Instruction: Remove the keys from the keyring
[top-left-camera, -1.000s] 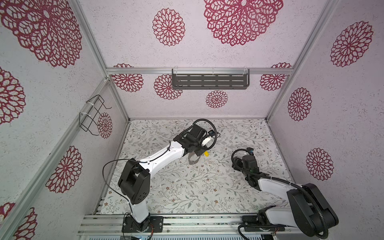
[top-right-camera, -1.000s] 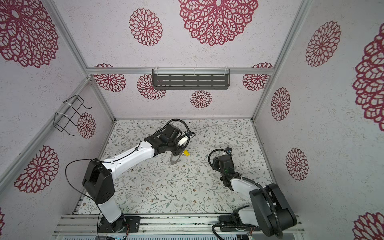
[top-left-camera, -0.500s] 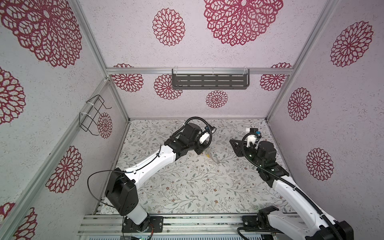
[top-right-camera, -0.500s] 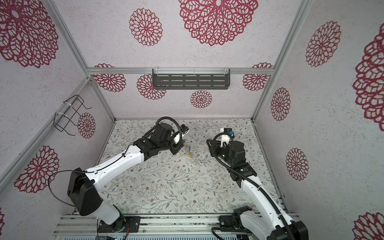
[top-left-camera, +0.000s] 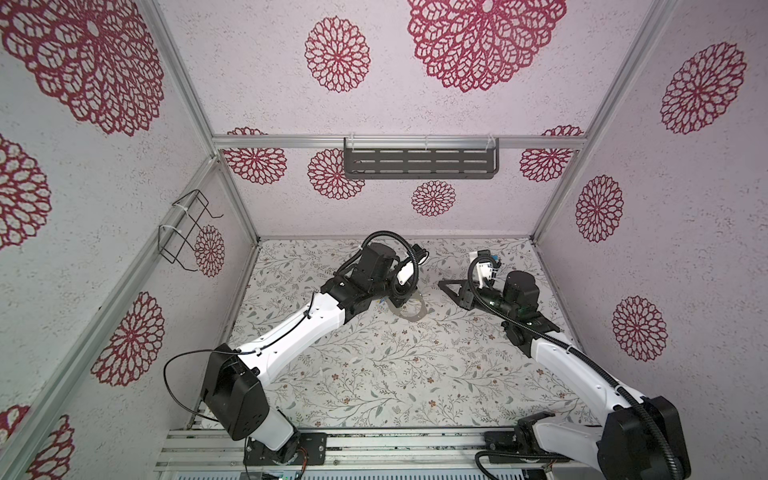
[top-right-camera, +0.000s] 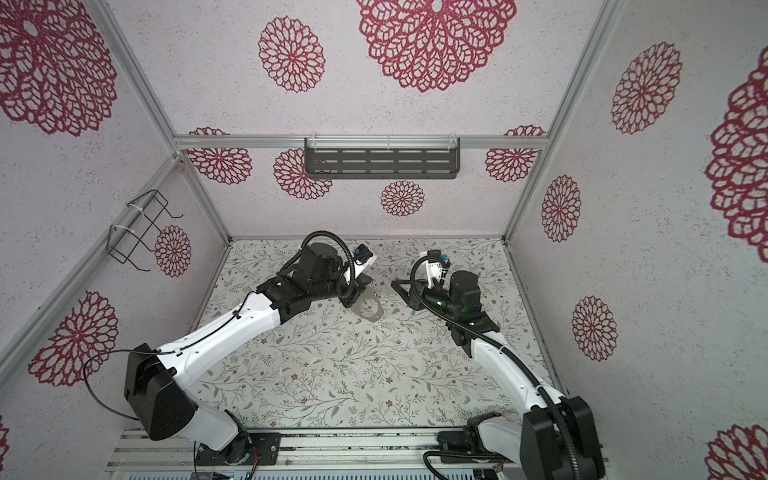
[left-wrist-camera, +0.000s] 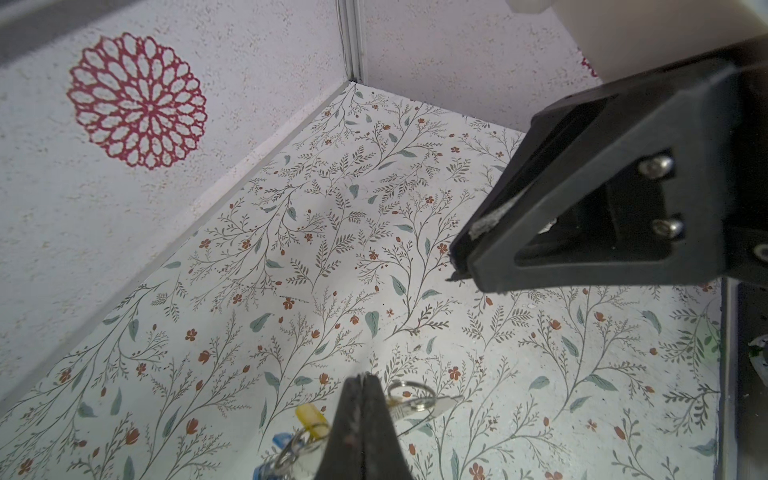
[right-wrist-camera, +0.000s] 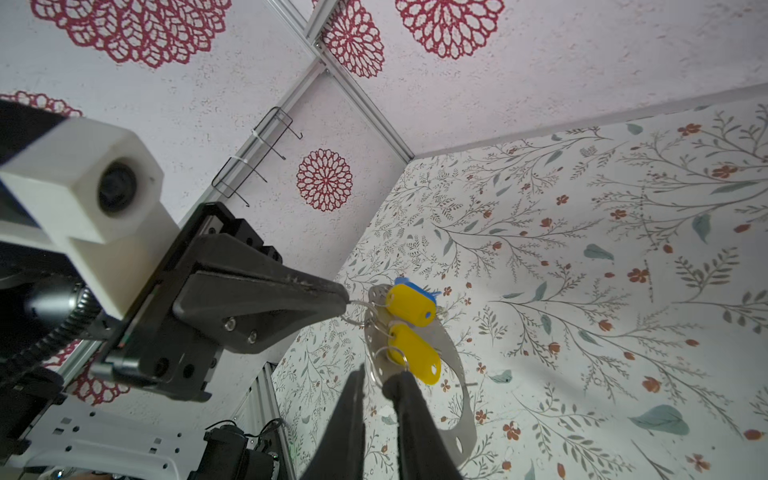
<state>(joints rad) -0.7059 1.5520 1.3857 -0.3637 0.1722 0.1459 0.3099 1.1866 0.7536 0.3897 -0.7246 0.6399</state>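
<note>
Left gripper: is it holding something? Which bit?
Yes. The left gripper pinches the keyring by a small wire loop at its rim, next to the yellow keys.

Both top views show the left arm (top-left-camera: 299, 332) and right arm (top-left-camera: 573, 376) with white link shells, black joint housings and black ribbed cables (top-left-camera: 390, 237). The right gripper (left-wrist-camera: 467, 266) has black wedge-shaped fingers (left-wrist-camera: 644, 124) with silver screws (left-wrist-camera: 656, 165) at the frame's right.

I count one flat grey metal ring plate (right-wrist-camera: 464, 419), two yellow oblong plastic key tags (right-wrist-camera: 411, 305) and at least one blue plastic tag (right-wrist-camera: 415, 286), partly hidden. I also make out at least three small wire split rings (right-wrist-camera: 360, 312).
</note>
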